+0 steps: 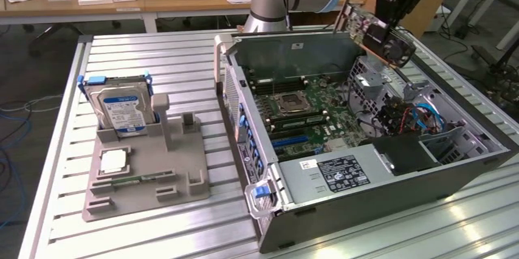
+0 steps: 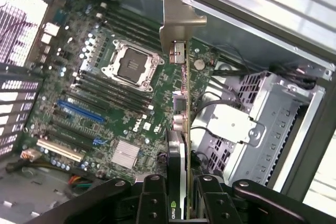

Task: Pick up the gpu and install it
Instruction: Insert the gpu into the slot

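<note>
Claw (image 2: 181,202) holds gpu (image 1: 383,41) above open case (image 1: 369,201); motherboard (image 1: 307,110), apparently memory sticks (image 1: 296,123), inside.

Orange-brown board edge, black cooler (image 1: 395,47), silver bracket (image 2: 179,22) on flat rectangular gpu card (image 1: 384,40). Green circuit pattern on flat motherboard (image 1: 304,110). Blue-white label on boxy silver hard drive (image 1: 121,110).

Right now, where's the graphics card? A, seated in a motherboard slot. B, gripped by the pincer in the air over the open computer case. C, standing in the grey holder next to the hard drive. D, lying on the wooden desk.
B: the pincer is closed on the graphics card, which hangs above the open computer case, clear of the motherboard.
</note>
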`<action>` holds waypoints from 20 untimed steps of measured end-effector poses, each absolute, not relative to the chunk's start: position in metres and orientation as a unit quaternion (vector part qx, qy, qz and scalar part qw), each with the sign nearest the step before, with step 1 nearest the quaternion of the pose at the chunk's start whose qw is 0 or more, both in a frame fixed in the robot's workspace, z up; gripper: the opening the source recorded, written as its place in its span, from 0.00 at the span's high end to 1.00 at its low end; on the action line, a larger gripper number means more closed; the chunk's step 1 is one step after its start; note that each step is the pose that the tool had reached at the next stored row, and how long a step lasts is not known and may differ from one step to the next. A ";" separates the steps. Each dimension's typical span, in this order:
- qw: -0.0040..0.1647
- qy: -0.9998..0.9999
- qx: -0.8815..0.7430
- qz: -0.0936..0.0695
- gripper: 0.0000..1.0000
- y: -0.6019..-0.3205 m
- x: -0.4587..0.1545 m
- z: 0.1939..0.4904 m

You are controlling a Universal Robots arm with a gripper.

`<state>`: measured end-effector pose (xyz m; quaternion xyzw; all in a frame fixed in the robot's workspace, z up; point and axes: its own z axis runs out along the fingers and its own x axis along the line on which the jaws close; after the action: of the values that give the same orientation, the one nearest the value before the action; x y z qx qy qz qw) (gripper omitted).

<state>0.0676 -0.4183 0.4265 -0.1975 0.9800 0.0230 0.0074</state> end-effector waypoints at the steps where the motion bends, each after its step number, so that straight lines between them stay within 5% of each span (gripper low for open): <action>1: 0.007 0.979 -0.204 0.023 0.73 -0.418 0.068 0.426; 20: 0.005 0.960 -0.280 0.024 0.73 -0.418 0.068 0.425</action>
<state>0.0676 -0.4183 0.4255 -0.2804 0.9596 0.0236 0.0054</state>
